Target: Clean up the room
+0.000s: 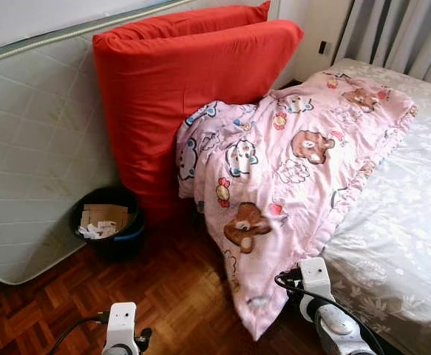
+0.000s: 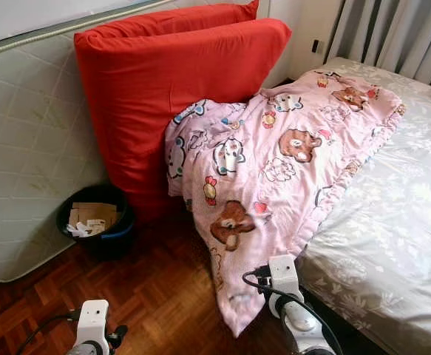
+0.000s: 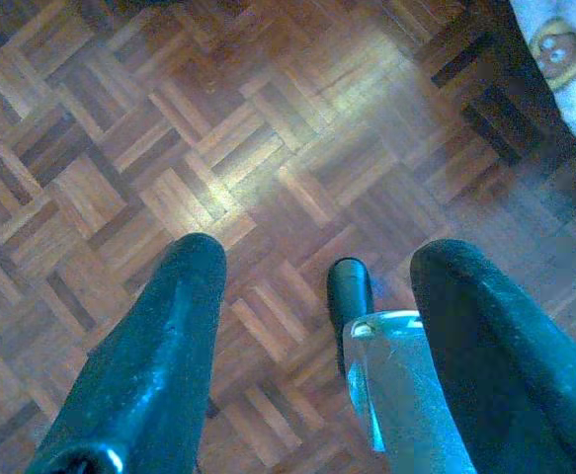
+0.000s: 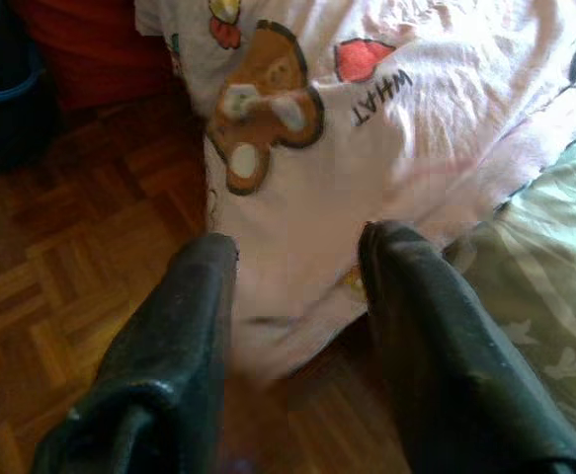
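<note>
Parquet floor (image 3: 268,148) – pink blanket (image 1: 289,170) reads "WHAT"; left gripper (image 3: 312,296) & right gripper (image 4: 297,296) both spread, empty.

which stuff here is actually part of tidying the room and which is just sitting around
Part of the job:
- pink blanket, sliding off the bed onto the floor
- right gripper, fingers open, pointed at the blanket's lower edge
- bin with paper scraps

Just there:
- red cushions propped against the upright mattress
- bed
- curtains
- left gripper, open over wood floor
</note>
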Motion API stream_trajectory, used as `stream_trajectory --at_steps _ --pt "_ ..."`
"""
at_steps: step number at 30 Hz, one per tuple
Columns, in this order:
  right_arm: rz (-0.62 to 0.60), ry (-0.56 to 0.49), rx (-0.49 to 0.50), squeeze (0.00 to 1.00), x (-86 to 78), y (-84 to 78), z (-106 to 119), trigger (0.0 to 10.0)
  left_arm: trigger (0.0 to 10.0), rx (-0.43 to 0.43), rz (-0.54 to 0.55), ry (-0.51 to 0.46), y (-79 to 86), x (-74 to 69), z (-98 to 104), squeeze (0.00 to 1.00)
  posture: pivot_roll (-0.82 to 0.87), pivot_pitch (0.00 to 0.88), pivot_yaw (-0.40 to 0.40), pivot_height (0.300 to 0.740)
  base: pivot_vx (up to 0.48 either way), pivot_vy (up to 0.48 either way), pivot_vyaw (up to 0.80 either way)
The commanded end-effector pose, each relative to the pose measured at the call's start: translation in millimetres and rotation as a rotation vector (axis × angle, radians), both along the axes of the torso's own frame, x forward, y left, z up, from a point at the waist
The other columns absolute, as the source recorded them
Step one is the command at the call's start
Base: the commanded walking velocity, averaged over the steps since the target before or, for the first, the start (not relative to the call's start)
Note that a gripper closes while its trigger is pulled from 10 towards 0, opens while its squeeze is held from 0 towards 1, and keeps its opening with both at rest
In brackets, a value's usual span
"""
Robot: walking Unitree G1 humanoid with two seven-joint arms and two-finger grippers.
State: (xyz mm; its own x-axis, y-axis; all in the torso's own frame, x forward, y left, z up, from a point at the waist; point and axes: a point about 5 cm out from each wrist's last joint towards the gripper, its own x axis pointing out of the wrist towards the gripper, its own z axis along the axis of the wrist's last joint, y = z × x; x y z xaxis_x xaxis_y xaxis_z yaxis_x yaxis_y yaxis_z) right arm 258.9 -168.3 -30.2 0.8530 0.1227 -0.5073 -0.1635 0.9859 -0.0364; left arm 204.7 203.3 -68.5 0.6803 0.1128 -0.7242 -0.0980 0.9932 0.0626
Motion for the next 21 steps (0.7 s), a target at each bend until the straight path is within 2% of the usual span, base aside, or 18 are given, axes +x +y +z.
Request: stream_trajectory --at_steps 1,2,5,11,12,15,16,18,20,21 --pt "0.012 0.033 -0.002 0.54 -4.8 6.8 -5 10.0 10.0 -0.001 0.012 0.01 0.5 -1.8 -1 0.0 0.04 0.067 0.015 0.74 0.0 0.0 0.0" --pt "0.017 0.045 -0.01 0.0 -6.0 9.4 -7 10.0 10.0 -0.001 0.012 0.01 0.2 -1.6 -1 0.0 0.04 0.067 0.015 0.74 0.0 0.0 0.0" --pt "0.008 0.071 -0.031 0.0 -8.9 7.1 -10 10.0 10.0 -0.001 0.011 0.009 -0.1 -1.3 -1 0.0 0.04 0.067 0.016 0.74 0.0 0.0 0.0" --pt "-0.108 0.17 0.032 0.0 -25.3 -8.6 -23 10.0 10.0 0.0 0.013 0.012 0.1 -2.3 -2 0.0 0.04 0.077 0.017 0.74 0.0 0.0 0.0" --pt "-0.148 0.216 0.026 0.0 -35.0 -15.0 -29 10.0 10.0 -0.002 0.016 0.014 0.7 -2.6 -2 0.0 0.04 0.087 0.018 0.74 0.0 0.0 0.0" --pt "-0.209 0.257 0.036 0.0 -44.5 -20.5 -35 10.0 10.0 -0.003 0.02 0.015 1.9 -3.0 -2 0.0 0.03 0.091 0.022 0.74 0.0 0.0 0.0" --pt "-0.292 0.291 0.062 0.0 -52.8 -27.4 -39 10.0 10.0 -0.003 0.022 0.018 3.2 -3.1 -2 0.0 0.03 0.097 0.025 0.74 0.0 0.0 0.0" --pt "-0.377 0.325 0.08 0.0 -63.9 -38.2 -44 10.0 10.0 -0.002 0.024 0.02 4.2 -3.1 -1 0.0 0.03 0.1 0.029 0.74 0.0 0.0 0.0" --pt "-0.409 0.348 0.082 0.0 -76.4 -46.7 -49 10.0 10.0 0.0 0.025 0.023 5.3 -3.2 -1 0.0 0.03 0.099 0.031 0.74 0.0 0.0 0.0" --pt "-0.407 0.364 0.077 0.0 -87.9 -50.4 -53 10.0 10.0 0.0 0.026 0.025 6.0 -3.4 -1 0.0 0.04 0.093 0.031 0.74 0.0 0.0 0.0"
